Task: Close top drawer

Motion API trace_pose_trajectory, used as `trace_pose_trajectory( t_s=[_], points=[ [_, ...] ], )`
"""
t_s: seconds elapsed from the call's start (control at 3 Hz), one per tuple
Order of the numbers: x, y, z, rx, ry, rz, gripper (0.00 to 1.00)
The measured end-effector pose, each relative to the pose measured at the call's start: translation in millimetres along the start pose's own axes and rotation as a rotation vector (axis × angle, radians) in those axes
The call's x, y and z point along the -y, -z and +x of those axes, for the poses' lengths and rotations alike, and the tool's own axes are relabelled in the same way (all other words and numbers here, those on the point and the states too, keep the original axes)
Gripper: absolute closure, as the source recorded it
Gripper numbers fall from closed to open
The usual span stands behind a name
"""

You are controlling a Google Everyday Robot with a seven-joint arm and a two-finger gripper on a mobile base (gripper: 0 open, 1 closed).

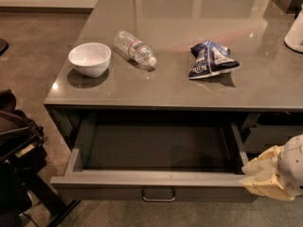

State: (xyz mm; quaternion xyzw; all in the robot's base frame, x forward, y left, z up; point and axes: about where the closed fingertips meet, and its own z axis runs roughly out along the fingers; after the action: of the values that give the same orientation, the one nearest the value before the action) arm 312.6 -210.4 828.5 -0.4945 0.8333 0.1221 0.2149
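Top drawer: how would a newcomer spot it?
Find the grey counter with the white bowl. Just under its front edge is the top drawer, the cream gripper at its right end. It alone stands pulled out, showing its grey inside.
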Motion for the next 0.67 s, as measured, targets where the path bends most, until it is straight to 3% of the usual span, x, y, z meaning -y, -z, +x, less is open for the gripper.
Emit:
trace_pose_trajectory(
  t_s=[0.33, 0.67],
  points=[
    [-6.6, -10.1, 5.7, 0.004, -0.027, 0.016, 0.88],
    [-17.2, -54.1, 28.7, 0.056, -0.117, 0.001, 1.00]
  ],
)
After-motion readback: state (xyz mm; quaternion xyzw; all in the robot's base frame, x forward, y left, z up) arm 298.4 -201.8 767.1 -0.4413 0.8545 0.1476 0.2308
